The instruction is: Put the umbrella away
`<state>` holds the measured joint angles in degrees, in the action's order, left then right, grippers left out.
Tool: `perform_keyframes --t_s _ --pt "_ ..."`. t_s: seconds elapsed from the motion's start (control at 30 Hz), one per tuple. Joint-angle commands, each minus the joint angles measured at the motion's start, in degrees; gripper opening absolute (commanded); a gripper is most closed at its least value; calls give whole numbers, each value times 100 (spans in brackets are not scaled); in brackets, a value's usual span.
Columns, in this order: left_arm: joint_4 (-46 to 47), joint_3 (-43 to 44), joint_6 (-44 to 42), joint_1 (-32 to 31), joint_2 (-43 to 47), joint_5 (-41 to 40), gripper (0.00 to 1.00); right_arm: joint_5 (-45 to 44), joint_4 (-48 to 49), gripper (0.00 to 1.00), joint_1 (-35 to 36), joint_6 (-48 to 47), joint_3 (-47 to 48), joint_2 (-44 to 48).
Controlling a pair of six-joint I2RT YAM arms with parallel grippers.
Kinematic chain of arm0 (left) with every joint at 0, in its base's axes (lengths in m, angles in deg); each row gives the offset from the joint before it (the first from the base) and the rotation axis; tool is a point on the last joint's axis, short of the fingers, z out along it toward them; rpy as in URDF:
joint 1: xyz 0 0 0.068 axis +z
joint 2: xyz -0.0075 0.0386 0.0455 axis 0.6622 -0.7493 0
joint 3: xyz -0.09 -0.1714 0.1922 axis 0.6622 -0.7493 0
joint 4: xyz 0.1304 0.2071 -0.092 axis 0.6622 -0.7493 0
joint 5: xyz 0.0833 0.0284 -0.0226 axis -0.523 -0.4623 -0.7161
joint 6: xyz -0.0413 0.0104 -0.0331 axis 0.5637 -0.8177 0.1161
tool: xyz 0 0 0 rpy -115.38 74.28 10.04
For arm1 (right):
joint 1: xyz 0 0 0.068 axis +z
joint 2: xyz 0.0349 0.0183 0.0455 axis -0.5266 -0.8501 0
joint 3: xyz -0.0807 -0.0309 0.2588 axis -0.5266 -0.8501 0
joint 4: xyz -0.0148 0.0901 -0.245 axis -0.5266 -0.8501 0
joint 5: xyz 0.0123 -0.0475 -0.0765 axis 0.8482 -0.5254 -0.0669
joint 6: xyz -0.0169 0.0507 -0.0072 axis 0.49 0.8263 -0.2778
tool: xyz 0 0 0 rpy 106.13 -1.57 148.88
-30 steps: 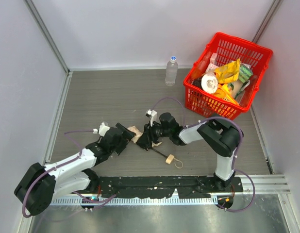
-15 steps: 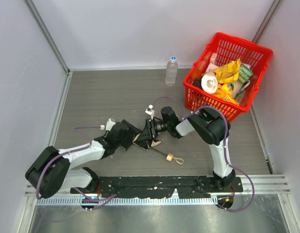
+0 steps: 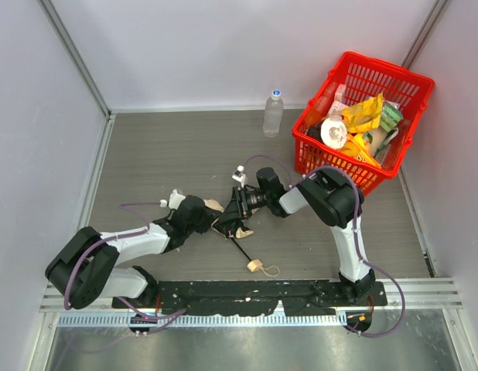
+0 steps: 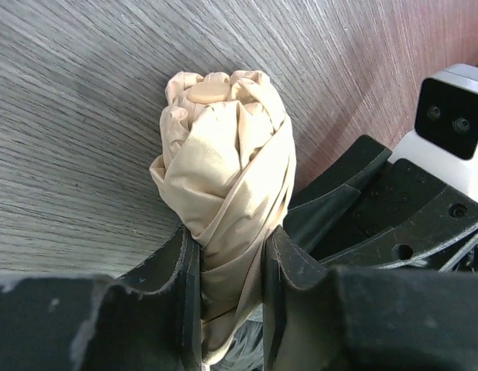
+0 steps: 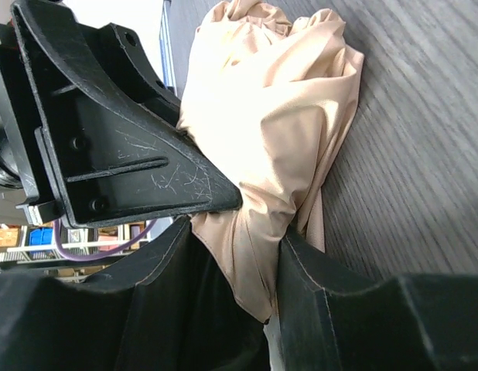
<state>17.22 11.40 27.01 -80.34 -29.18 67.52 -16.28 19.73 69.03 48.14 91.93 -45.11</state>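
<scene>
Umbrella (image 4: 223,185) fabric sits bunched between the left fingers (image 4: 179,290) and the right fingers (image 5: 310,282), both clamped onto it.

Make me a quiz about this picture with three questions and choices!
1. Where is the bottle compared with the basket? A inside it; B beside it; C under it.
2. What colour is the basket? A blue; B red; C green.
3. What is the left gripper doing to the umbrella? A squeezing it; B hanging open above it; C pointing away from it.

Answers: B, it stands upright just outside the basket's wall; B, its mesh walls are red; A, its fingers press the cream fabric from both sides.
</scene>
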Motion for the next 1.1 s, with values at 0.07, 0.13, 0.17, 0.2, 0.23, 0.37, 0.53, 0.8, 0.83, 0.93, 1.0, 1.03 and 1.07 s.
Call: perform_keyframes --t_s 0.07,0.13,0.17,0.2,0.23,0.37,0.53,0.8,0.83,0.93,1.0,1.03,1.07 --pt "-1155 -397 -560 -24 -514 -107 0 -989 -2905 8 159 -1499 -33 140" --pt "-1128 -415 -543 -24 -505 -28 0 -1429 -3215 24 186 -1668 3 509" --pt "-1137 -415 -534 -24 -514 7 0 -1554 -3269 31 203 -1712 -15 781" --pt "-1137 -415 -534 -24 -505 42 0 -1851 -3304 69 238 -1782 -58 966" --pt "-1172 -398 -534 -24 -488 69 0 -1993 -3357 74 264 -1844 -76 1108" --pt "-1365 -371 -543 -24 -347 95 0 -3126 -3463 78 650 -2457 -208 2231" --pt "-1585 -301 -534 -33 -268 148 0 -5312 -3613 79 1625 -3241 -269 2787" --pt "-1717 -213 -429 -24 -470 297 0 -7837 -3112 81 2874 -3927 -148 2455" --pt "-1743 -204 -402 -33 -461 297 0 -8187 -3103 81 3066 -4093 -86 2288" --pt "-1927 -108 -376 -24 -444 289 0 -9216 -3304 80 3375 -4244 431 1727" --pt "-2068 -38 -358 -24 -435 254 0 -10060 -3559 75 3516 -4191 670 1436" --pt "-2121 -20 -323 -24 -417 245 0 -10271 -3560 68 3578 -4165 671 1391" --pt "-2165 6 -306 -24 -434 236 0 -10308 -3525 63 3596 -4069 584 1382"
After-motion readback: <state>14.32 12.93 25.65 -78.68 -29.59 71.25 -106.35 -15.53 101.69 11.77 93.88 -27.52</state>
